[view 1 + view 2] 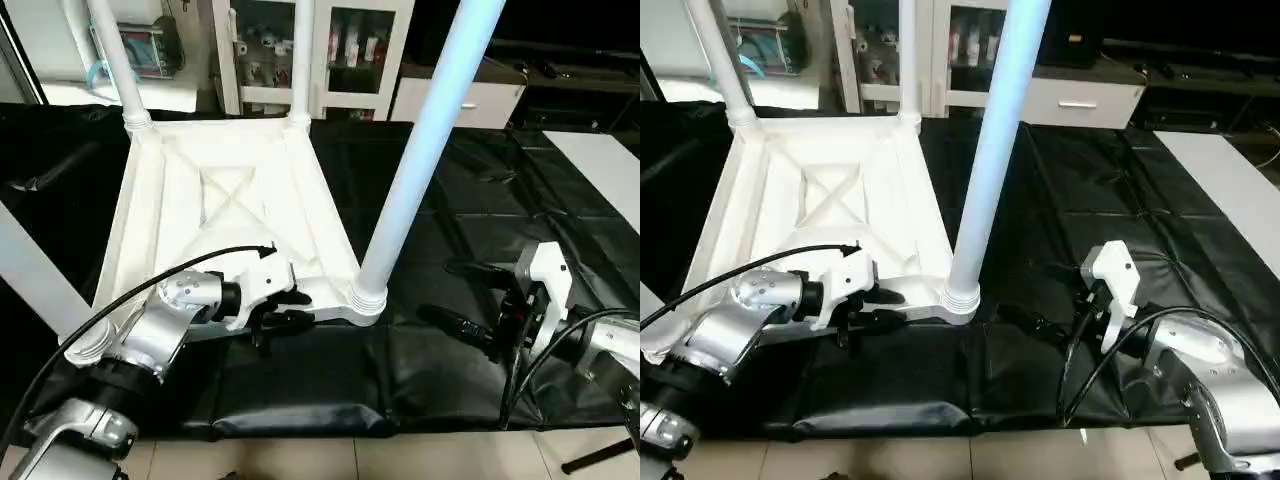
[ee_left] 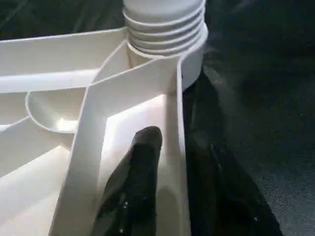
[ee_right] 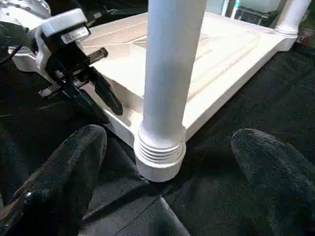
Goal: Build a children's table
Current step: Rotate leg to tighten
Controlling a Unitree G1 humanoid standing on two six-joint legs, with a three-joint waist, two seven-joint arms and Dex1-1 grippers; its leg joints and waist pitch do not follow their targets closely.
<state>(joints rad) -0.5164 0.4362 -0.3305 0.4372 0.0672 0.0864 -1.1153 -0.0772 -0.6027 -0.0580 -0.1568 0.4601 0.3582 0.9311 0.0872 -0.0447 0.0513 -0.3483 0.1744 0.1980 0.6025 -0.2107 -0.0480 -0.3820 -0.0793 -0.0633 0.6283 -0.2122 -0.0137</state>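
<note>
Lying upside down on the black cloth (image 1: 460,200), the tabletop (image 1: 230,200) is occupying the upper left and centre of the head views, ribs up, so that its corner sockets are facing up to take legs. Three legs are standing in those sockets: the near leg (image 1: 425,140) is rising from the lower-centre corner toward the top of the frame, and two far legs (image 1: 115,60) are standing at the upper-left corners. A fourth white bar is crossing the left edge, but I cannot tell whether it is seated.

The left gripper (image 1: 285,308) is straddling the tabletop's near rim just left of the near leg; in the left wrist view one finger (image 2: 135,182) is lying inside the rim wall and the other outside, narrowly set around it. Whether it is actually pinching the wall I cannot tell. Probably it is bracing the top against sliding.

The right gripper (image 1: 465,300) is hanging wide and holding nothing at the lower right, near the near leg and aimed at its ribbed base (image 3: 160,152), likely to press or check it.
</note>
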